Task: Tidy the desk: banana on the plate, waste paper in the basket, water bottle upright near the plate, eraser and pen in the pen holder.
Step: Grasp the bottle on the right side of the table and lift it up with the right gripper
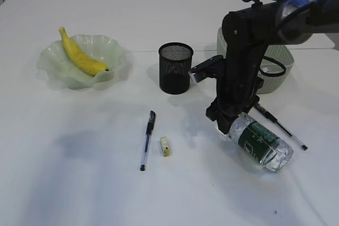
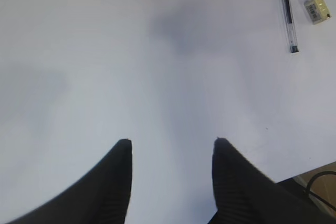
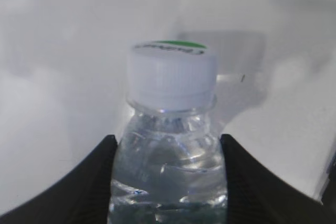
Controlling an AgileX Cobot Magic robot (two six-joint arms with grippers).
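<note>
Exterior view: the right gripper point(image 1: 229, 117) descends at centre right of the frame onto the neck end of the water bottle point(image 1: 259, 142), which lies on its side on the desk point(image 1: 79, 183) with its base toward the lower right.

Right wrist view: the bottle's shoulder fills the gap between the two dark fingers point(image 3: 92, 182), which stand on either side of it at the lower edge of the frame, and its white cap point(image 3: 171, 72) points to the upper centre. The jaws are set about the bottle's width. Whether they are pressing on the bottle cannot be told.

Left wrist view: the left gripper point(image 2: 170, 153) hangs partly open over bare desk with nothing between its fingers. A pen point(image 2: 287, 11) and the eraser point(image 2: 317, 9) lie side by side at the upper right.

Exterior view: the banana point(image 1: 80, 55) lies on the plate point(image 1: 55, 70) at upper left. The pen holder point(image 1: 175, 68) stands at upper centre. The basket point(image 1: 278, 67) sits behind the right arm. A second pen point(image 1: 280, 127) lies just beside the bottle, on its upper right side.
</note>
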